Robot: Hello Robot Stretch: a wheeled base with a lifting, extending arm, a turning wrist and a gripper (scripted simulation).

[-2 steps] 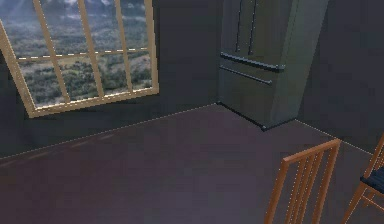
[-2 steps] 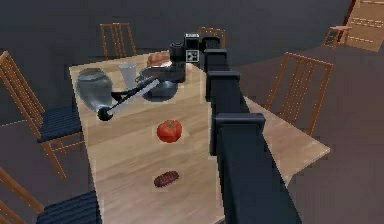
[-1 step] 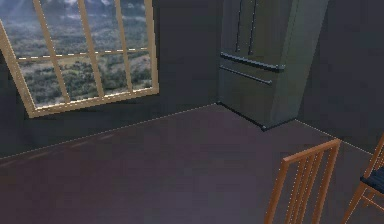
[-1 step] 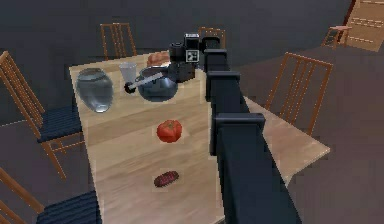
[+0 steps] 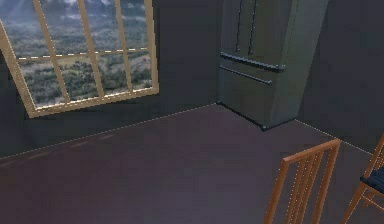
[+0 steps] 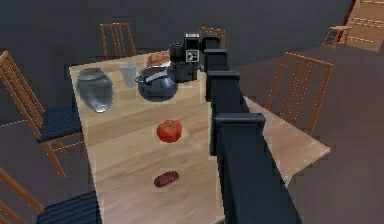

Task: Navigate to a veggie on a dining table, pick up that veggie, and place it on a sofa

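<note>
A: Where's the veggie sitting?

B: The red round thing (image 6: 170,130), reading as a tomato, is lying mid-top on the dining table (image 6: 120,150). It's just left of the arm (image 6: 240,150), between the dark pot (image 6: 157,84) farther out and a small dark-red oblong thing (image 6: 166,179) nearer in.

A: And the gripper?

B: The gripper (image 6: 177,55) is hanging out at the table's far end by the pot, well past the tomato. Table clutter is sitting at and behind it, so I can't tell whether it's carrying anything.

A: Handling?

B: I'm guessing light and smooth-skinned, a bit slippery, soft enough to bruise. It's round, so a nudge is likely sending it rolling. I'm suggesting a gentle take across its widest middle, one finger on each side.

A: Edges, room?

B: It's sitting well in from every table edge, with bare wood around it. A glass jar (image 6: 97,88) and a cup (image 6: 128,73) are crowding the pot, and they're looking breakable, so I'm advising wide sweeps around them. Chairs are ringing the table: two on the arm side view's left (image 6: 25,95), two at the far end (image 6: 118,40), one on the right (image 6: 300,90). In the forward view, open floor (image 5: 170,160) is running to a window (image 5: 85,50) and a fridge (image 5: 265,60). Two chair backs (image 5: 305,185) are poking in at the bottom right. I'm judging that floor to be the driving room.
</note>
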